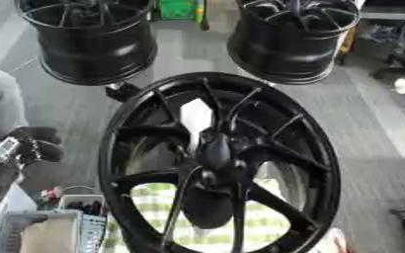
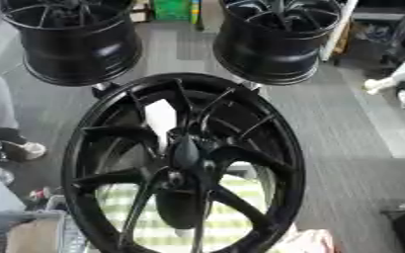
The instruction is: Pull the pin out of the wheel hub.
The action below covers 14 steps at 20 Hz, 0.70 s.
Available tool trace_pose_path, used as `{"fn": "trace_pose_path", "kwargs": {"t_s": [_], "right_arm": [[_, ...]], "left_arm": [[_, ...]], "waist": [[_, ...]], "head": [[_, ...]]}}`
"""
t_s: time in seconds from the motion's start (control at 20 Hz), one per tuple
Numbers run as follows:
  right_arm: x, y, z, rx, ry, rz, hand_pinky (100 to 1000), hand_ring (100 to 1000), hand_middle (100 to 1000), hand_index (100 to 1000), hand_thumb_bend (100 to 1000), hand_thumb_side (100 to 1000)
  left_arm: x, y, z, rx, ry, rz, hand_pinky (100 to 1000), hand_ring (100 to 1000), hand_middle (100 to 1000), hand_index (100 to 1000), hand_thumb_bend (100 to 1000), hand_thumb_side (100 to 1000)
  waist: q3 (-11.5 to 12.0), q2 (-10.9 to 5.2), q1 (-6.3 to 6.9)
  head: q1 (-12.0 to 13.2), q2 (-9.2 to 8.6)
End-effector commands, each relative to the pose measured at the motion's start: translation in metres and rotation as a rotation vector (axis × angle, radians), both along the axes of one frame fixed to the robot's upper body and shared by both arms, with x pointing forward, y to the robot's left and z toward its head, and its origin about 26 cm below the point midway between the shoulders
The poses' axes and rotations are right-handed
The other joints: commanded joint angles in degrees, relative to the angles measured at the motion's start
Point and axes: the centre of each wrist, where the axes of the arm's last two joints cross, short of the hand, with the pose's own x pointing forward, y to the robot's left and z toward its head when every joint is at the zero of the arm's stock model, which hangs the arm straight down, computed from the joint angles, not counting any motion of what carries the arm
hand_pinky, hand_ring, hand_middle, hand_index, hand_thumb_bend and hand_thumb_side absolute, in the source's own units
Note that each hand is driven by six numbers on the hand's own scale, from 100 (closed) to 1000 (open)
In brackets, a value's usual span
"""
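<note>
Black wheel hub (image 1: 219, 160) near; 2 rims (image 1: 89, 39) behind

Grey carpet floor (image 1: 361, 118) all around me here, with a paler strip (image 1: 396, 133) running along the right. Two more black rims (image 2: 72, 42) (image 2: 279, 39) sit raised above the floor further back. Something green (image 1: 178, 9) at the far edge, and a grey bin (image 1: 33, 232) down low left.
</note>
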Motion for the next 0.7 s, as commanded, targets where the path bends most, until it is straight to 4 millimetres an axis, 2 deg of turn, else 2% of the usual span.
{"fn": "trace_pose_path", "kwargs": {"t_s": [0.05, 0.2, 0.35, 0.55, 0.7], "right_arm": [[-0.008, -0.012, -0.011, 0.005, -0.066, -0.135, 674, 726, 758, 922, 100, 352], [-0.016, -0.015, -0.033, 0.046, -0.135, -0.253, 682, 760, 831, 948, 100, 445], [-0.022, -0.012, -0.048, 0.063, -0.222, -0.338, 681, 770, 858, 948, 100, 531], [-0.018, -0.003, -0.052, 0.061, -0.375, -0.403, 664, 763, 849, 935, 100, 599], [-0.013, 0.005, -0.052, 0.07, -0.46, -0.408, 654, 754, 838, 929, 100, 605]], "left_arm": [[0.001, 0.004, 0.011, 0.019, -0.035, 0.009, 677, 646, 647, 776, 100, 908], [0.001, 0.004, 0.011, 0.017, -0.035, 0.011, 677, 647, 647, 776, 100, 909], [0.001, 0.004, 0.011, 0.014, -0.034, 0.013, 677, 647, 647, 776, 100, 907], [0.0, 0.004, 0.009, 0.009, -0.029, 0.013, 677, 648, 647, 776, 100, 909], [0.0, 0.003, 0.009, 0.006, -0.031, 0.01, 677, 648, 647, 776, 100, 907]], "waist": [[-0.05, -0.46, 0.11], [-0.04, -0.42, 0.23], [0.07, -0.53, 0.29], [0.12, -0.69, 0.56], [0.09, -0.77, 0.74]], "head": [[0.07, -0.15], [0.04, -0.15], [-0.14, -0.15], [-0.32, -0.15], [-0.69, -0.15]]}}
